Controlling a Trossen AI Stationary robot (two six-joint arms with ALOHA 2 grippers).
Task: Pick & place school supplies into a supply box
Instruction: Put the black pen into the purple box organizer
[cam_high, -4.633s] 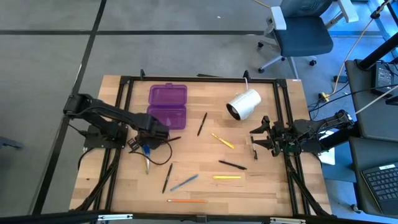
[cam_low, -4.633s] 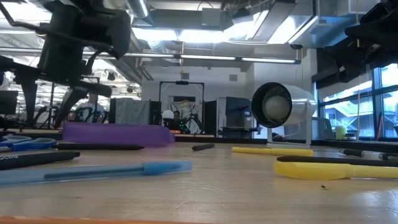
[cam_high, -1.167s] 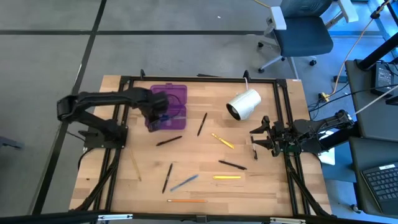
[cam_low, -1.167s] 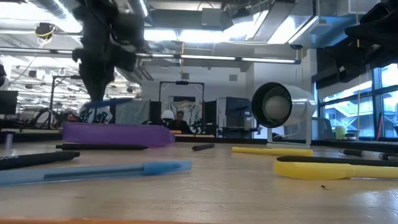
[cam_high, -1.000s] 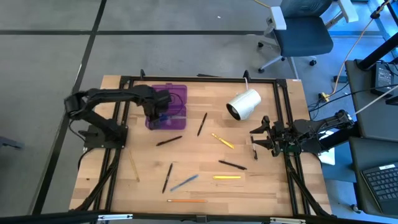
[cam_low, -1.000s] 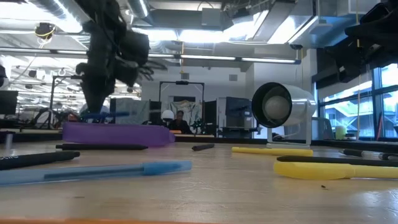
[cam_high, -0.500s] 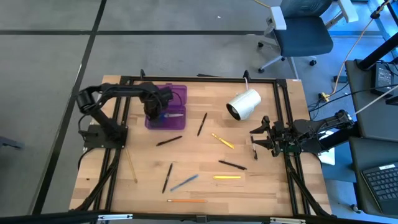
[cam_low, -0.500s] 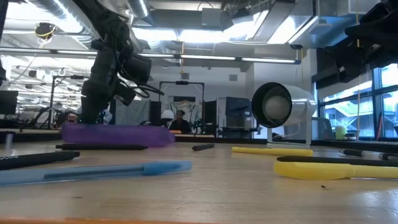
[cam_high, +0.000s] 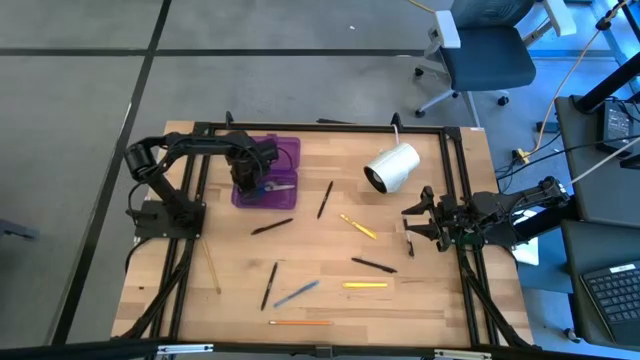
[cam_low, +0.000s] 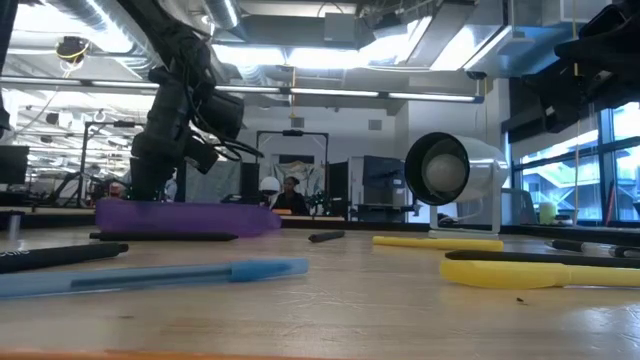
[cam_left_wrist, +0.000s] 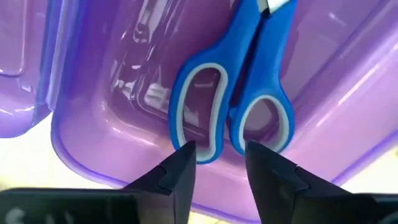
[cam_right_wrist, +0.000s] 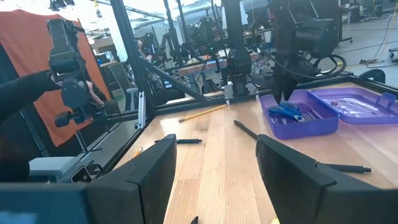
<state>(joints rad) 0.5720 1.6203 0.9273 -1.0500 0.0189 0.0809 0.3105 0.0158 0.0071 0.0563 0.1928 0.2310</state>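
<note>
Our left gripper has just spread its jaws, leaving the blue-handled scissors lying free in the purple pencil case; our right gripper waits with jaws apart.

Left gripper points downward, jaws parted; right gripper waits, jaws wide

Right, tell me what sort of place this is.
Probably a robotics lab or workshop: more robot arms on framed benches stand beyond the wooden table, exposed ceiling ducts run overhead, and an office chair sits nearby.
</note>
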